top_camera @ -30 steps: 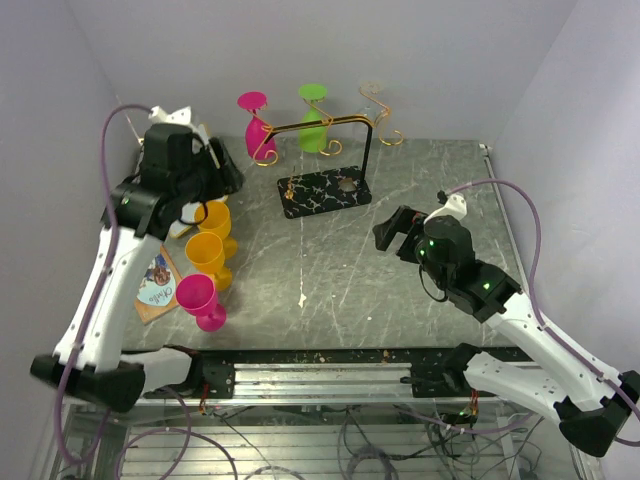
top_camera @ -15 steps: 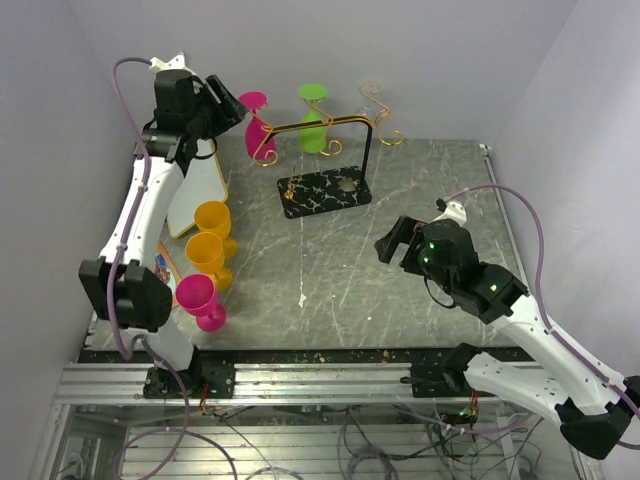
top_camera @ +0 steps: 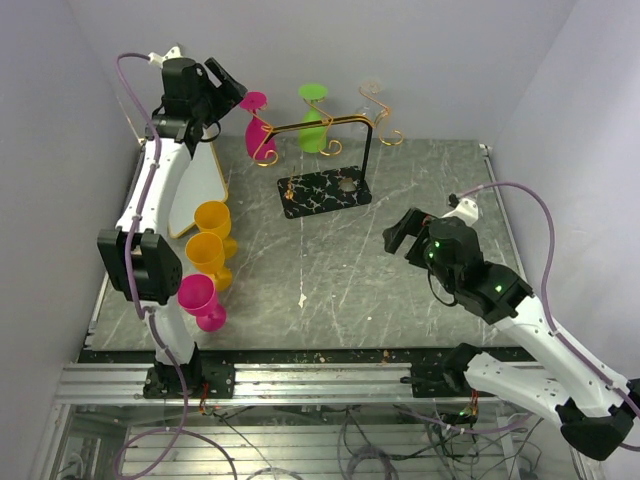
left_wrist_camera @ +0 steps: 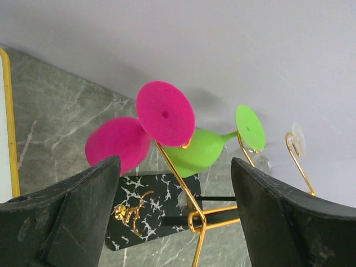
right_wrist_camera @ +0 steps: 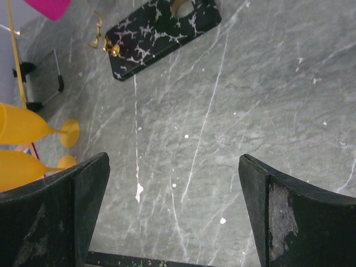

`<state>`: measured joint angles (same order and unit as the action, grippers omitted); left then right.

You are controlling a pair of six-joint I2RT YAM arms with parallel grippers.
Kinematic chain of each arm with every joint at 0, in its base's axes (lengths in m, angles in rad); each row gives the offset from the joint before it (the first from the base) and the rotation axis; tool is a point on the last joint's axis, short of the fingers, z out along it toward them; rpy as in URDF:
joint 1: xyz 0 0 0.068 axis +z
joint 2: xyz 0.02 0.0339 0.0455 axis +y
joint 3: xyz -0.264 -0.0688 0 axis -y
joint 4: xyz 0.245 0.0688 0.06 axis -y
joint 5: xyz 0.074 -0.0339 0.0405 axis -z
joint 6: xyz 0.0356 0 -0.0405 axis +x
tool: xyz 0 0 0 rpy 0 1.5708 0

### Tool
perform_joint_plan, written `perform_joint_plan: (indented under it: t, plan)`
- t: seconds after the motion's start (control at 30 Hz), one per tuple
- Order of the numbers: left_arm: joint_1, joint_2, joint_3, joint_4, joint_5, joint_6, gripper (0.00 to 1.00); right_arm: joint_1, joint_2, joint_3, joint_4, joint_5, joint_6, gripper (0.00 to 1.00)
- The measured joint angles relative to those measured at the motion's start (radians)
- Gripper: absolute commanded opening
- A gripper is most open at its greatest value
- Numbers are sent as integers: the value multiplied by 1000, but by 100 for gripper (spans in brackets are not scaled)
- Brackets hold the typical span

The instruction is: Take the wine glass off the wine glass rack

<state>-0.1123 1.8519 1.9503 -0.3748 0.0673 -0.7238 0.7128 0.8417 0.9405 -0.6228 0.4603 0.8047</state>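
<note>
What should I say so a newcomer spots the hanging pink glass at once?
Near the back wall stands the thin gold wire rack on a black white-veined base. Glasses hang upside down from it; the pink plastic wine glass is leftmost, beside the green plastic glass. The other pink glass stands upright by the yellow goblets.

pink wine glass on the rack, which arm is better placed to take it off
Left. The left gripper is open and raised right beside the pink wine glass hanging on the rack; its wrist view faces the glass. The right gripper is well away.
</note>
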Motion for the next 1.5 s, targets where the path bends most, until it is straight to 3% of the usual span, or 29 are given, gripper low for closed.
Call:
perform_joint_plan:
  t: [0.33,0.5,0.63,0.9,1.5]
  plan:
    - [5,186,156,3,-27,-60,82,0,-39,12,5,76,1,100]
    - [19,257,203,-3,-18,-74,84,0,-42,21,4,91,1,100]
    - [34,274,203,10,9,-89,75,0,-55,21,3,104,1,100]
    - [39,298,212,74,89,-132,70,0,-64,21,4,124,0,100]
    - [39,411,321,79,185,-183,42,0,-68,26,19,146,-27,100]
